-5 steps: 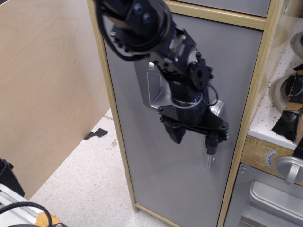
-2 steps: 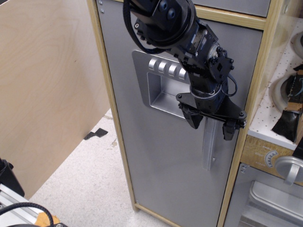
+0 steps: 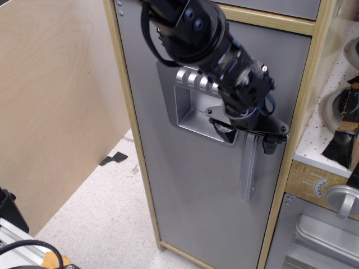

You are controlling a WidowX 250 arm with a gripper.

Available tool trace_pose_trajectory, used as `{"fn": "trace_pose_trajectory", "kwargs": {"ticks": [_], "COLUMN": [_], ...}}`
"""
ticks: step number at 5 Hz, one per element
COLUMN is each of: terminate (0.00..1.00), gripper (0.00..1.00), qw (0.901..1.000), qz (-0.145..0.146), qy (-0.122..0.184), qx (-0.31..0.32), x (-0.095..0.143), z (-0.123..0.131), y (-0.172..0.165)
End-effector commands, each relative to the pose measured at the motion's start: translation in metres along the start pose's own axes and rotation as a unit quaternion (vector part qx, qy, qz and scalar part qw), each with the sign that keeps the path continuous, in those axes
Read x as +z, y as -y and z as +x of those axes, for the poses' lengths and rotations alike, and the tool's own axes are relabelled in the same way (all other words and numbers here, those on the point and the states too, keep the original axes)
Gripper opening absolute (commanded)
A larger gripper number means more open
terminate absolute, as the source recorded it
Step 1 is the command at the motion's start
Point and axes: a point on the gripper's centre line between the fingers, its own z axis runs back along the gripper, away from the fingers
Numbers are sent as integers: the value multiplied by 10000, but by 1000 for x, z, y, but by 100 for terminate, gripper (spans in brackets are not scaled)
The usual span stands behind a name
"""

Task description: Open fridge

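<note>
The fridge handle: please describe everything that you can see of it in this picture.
The fridge handle is a silver vertical bar, metallic in look, standing upright on the right side of the matte grey fridge door, just below and right of the silver dispenser panel. Its lower end bends to meet the door; its upper end is hidden behind the black gripper, whose fingers sit either side of the bar's top. They do not touch it. The door looks closed.

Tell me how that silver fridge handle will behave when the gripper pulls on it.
The handle looks like a rigid metal loop, so it likely won't flex. Its smooth, shiny surface may be slippery. The open gripper straddles its top end, and the door looks flat and light, so should probably swing easily.
</note>
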Motion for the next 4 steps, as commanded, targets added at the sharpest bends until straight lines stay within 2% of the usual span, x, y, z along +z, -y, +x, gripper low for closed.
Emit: {"fn": "trace_pose_trajectory", "kwargs": {"ticks": [1, 2, 4], "terminate": [0, 0, 0], "gripper": [0, 0, 0], "qw": [9993, 9999, 9958], "qz": [-51, -46, 0], "qy": [380, -17, -780], "qx": [18, 94, 476], "x": [3, 6, 28], "z": [9, 0, -41], "y": [-4, -6, -8]}}
